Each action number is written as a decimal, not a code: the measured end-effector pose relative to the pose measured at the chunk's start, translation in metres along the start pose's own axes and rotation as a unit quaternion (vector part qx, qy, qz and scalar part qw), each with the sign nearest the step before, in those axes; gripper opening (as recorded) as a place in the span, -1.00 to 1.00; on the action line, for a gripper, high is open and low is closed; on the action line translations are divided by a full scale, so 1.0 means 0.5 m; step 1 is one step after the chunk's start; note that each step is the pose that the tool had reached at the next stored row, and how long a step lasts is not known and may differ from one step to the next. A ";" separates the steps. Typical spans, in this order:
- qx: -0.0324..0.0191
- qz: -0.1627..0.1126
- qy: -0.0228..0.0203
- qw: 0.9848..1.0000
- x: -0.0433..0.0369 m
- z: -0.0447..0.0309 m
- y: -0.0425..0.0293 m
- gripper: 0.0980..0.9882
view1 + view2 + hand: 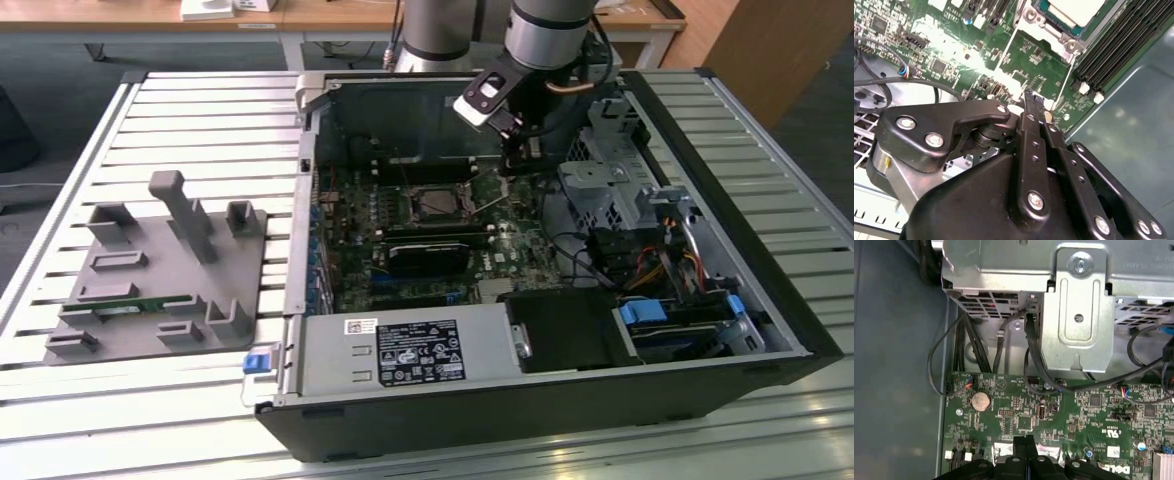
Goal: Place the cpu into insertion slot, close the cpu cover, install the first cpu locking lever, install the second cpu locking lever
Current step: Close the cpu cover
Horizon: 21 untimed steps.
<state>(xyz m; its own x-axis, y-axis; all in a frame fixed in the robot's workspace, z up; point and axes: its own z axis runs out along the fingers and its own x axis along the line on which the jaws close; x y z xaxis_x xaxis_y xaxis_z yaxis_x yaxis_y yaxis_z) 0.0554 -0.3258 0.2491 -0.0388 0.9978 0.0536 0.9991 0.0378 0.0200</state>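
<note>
Tool point(518, 166) was inside the open computer case point(534, 420), its fingers point(1030, 107) pressed together with nothing between them. The tips hung low over the green motherboard point(1019, 410). The cpu point(1074, 10) sat in the insertion slot point(434, 203), just to the exterior view's left of the tool and nearer. The silvery cpu cover point(1054, 31) framed it. A thin metal rod point(494, 204) slanted between slot and tool. A grey fixture point(160, 270) was on the slatted table point(200, 100), well left of the case.
</note>
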 end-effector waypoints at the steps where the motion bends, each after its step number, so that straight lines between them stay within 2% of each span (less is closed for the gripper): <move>1: 0.000 0.000 0.000 1.000 0.000 0.000 0.003 -0.98; 9: 0.000 0.000 -0.001 1.000 0.001 0.001 0.020 -0.98; 21: 0.002 0.000 -0.002 1.000 0.001 0.007 0.032 -0.98</move>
<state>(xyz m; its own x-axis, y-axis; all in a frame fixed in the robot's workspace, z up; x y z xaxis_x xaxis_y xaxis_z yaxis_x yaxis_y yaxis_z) 0.0716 -0.3244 0.2462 -0.0386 0.9981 0.0488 0.9991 0.0378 0.0165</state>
